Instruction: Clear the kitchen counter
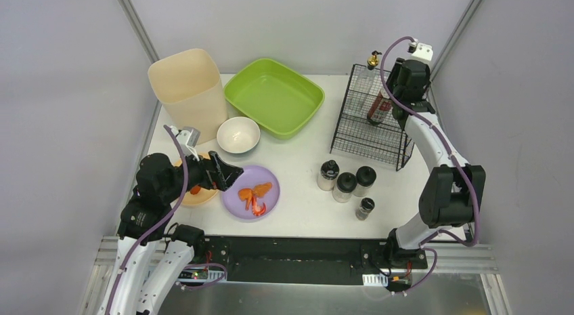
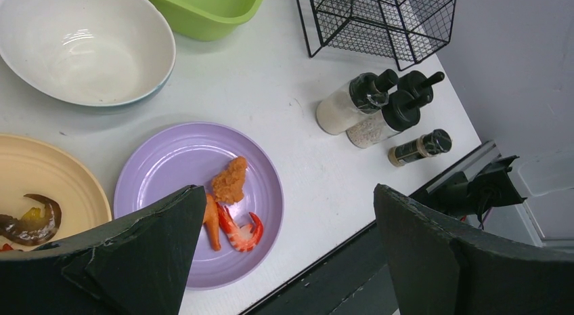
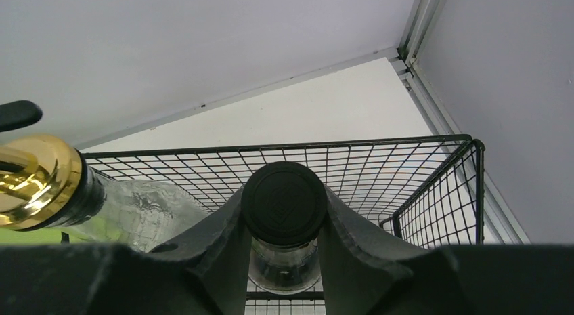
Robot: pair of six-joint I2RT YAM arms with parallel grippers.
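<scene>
The kitchen counter (image 1: 304, 210) is the white tabletop. My right gripper (image 3: 284, 223) is shut on the neck of a black-capped glass bottle (image 3: 284, 200), held upright inside the black wire rack (image 1: 369, 129) at the back right. A gold-capped bottle (image 3: 37, 179) stands beside it in the rack. My left gripper (image 2: 288, 193) hangs open and empty over the near left, above a purple plate (image 2: 169, 166) carrying a shrimp (image 2: 240, 234), a fried piece (image 2: 230, 179) and an orange stick. A yellow plate (image 2: 47, 179) with dark scraps lies left of it.
A white bowl (image 1: 238, 134), a green tray (image 1: 274, 95) and a tall beige bin (image 1: 189, 91) stand at the back left. Several black-capped shakers (image 1: 345, 185) cluster in front of the rack. Grey framing edges the counter, with walls close behind.
</scene>
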